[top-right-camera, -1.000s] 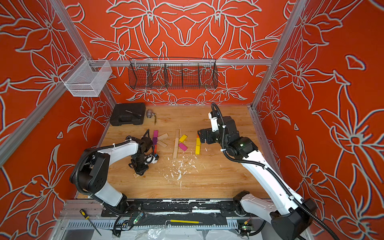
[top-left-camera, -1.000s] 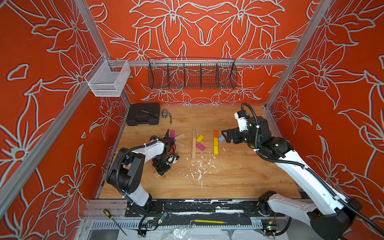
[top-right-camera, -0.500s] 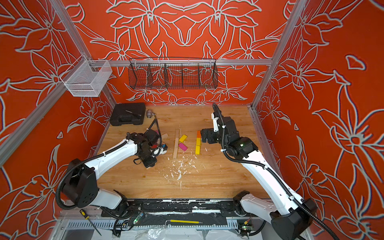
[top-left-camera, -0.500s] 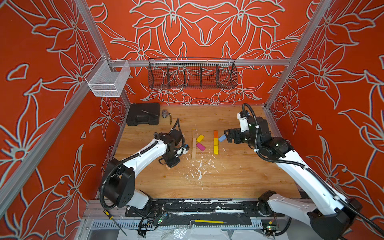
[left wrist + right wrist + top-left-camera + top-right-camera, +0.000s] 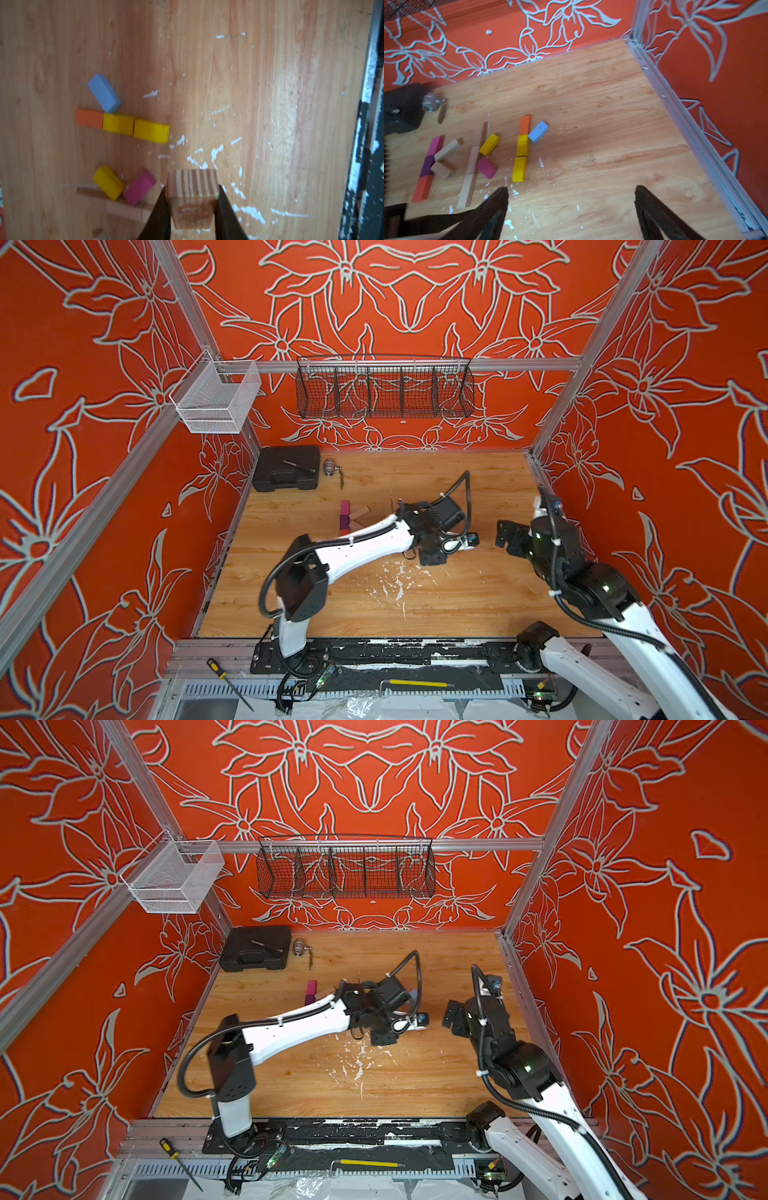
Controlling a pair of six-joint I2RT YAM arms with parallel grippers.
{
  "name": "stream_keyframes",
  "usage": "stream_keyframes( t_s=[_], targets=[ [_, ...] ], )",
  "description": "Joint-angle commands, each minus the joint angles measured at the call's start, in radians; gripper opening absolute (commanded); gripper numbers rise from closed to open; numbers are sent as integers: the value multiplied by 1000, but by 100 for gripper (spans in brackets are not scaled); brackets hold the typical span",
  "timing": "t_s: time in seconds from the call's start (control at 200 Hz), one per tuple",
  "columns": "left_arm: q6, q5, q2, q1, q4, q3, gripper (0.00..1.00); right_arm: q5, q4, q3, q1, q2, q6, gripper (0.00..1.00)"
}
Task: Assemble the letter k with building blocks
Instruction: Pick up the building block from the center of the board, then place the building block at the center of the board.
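My left gripper (image 5: 192,188) is shut on a plain wooden block with an orange print (image 5: 193,199), beside a magenta block (image 5: 139,189) and a yellow block (image 5: 108,182) that lean off a line of plain planks (image 5: 124,207). Past them lies a row of an orange block (image 5: 89,120) and two yellow blocks (image 5: 118,124), with a light blue block (image 5: 104,93) angled off it. The right gripper (image 5: 571,189) is open and empty, off to the right of that row (image 5: 522,145). A magenta, purple and red line (image 5: 427,166) lies furthest left. In both top views the left arm (image 5: 432,547) covers the middle blocks.
White flecks (image 5: 395,580) litter the wood in front of the blocks. A black case (image 5: 286,473) and a metal fitting (image 5: 329,467) sit at the back left. The right wall's rail (image 5: 691,133) runs close to the right gripper (image 5: 505,535). Wire baskets (image 5: 384,385) hang on the back wall.
The left arm has swung right from the leftmost blocks to the middle, still holding its block. The right gripper has drawn back to the right, away from the orange-yellow row.
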Motion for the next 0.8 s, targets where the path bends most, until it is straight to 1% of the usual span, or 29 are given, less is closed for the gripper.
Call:
stream_keyframes(
  t_s=[0.0, 0.08, 0.165, 0.27, 0.285, 0.33, 0.415, 0.475, 0.55, 0.591, 0.651, 0.676, 0.796],
  targets=[
    [88, -26, 168, -29, -30, 158, 19, 182, -123, -14, -3, -108, 87, 95],
    [111, -33, 286, -41, -67, 290, 18, 180, -158, -10, -3, -177, 86, 94],
    [136, -37, 387, -48, -92, 398, 19, 158, -177, -3, -4, -225, 80, 94],
    [146, -45, 485, -52, -128, 504, 19, 149, -194, 6, -3, -254, 78, 93],
    [172, -49, 496, -51, -133, 512, 19, 148, -197, 8, -3, -255, 79, 93],
    [188, -61, 524, -51, -148, 538, 19, 147, -200, 11, -3, -258, 78, 93],
    [200, -83, 558, -53, -159, 560, 20, 140, -199, 13, -3, -255, 76, 93],
    [204, -79, 560, -52, -144, 553, 24, 136, -197, 13, -4, -249, 73, 94],
    [207, -75, 557, -53, -120, 535, 36, 133, -194, 12, -3, -241, 74, 93],
    [208, -75, 557, -52, -113, 533, 39, 128, -190, 12, -4, -238, 72, 93],
    [210, -77, 558, -53, -109, 531, 40, 127, -185, 15, -3, -232, 71, 93],
    [209, -75, 558, -52, -107, 532, 43, 125, -183, 16, -3, -229, 70, 93],
    [202, -62, 548, -51, -103, 523, 43, 125, -183, 23, -3, -219, 65, 93]
  ],
)
